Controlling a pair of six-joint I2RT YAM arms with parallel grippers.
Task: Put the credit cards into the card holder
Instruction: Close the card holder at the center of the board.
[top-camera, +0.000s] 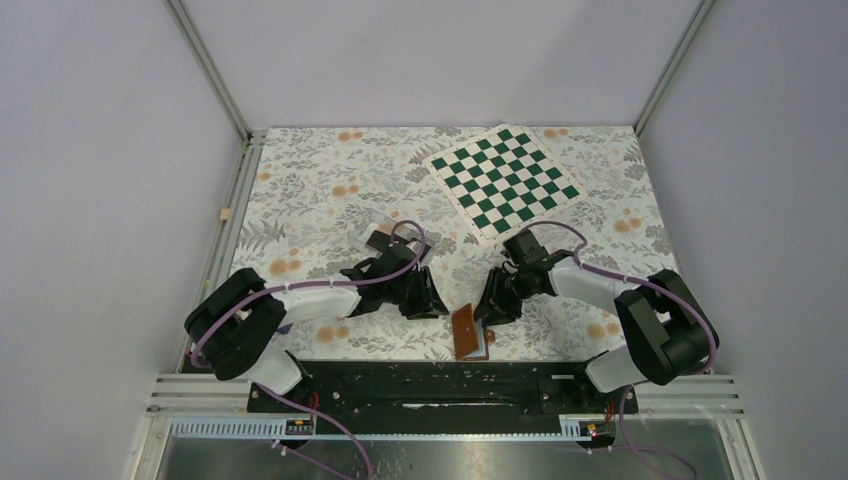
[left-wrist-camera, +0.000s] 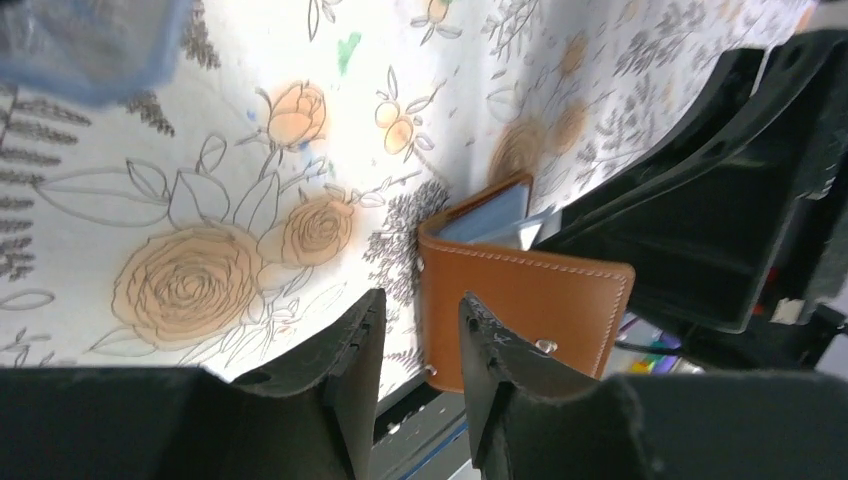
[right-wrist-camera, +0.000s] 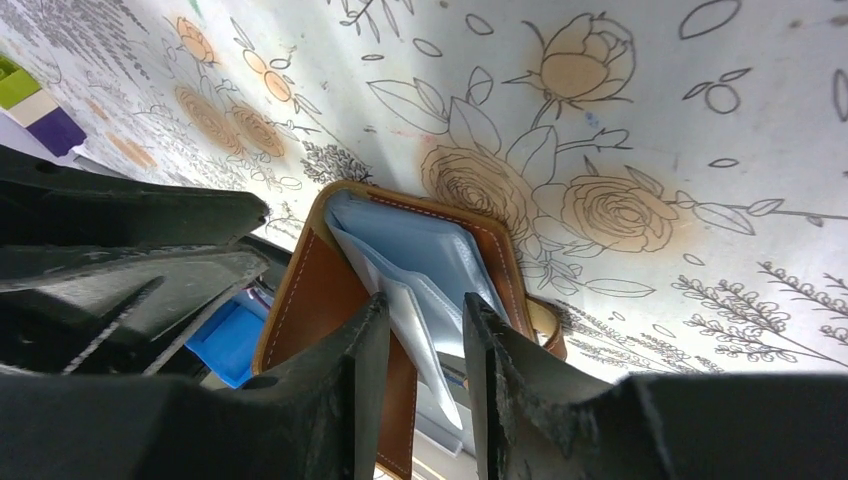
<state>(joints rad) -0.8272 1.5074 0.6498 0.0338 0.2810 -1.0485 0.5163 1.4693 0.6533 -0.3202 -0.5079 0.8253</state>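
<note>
Floral tablecloth (top-camera: 320, 190): one brown card holder (top-camera: 468, 332), one chessboard (top-camera: 505, 180).

My counter (top-camera: 310, 190) under a floral-print cover, a green-and-white checkered board (top-camera: 505, 180) lying skewed at its far right, the tan card holder (top-camera: 468, 332) partly open at the edge nearest me, a clear plastic box (top-camera: 375, 220) left of centre

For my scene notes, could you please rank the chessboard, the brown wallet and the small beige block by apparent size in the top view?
1. Chessboard, by far the largest.
2. Brown wallet.
3. Small beige block, clearly the smallest.
</note>
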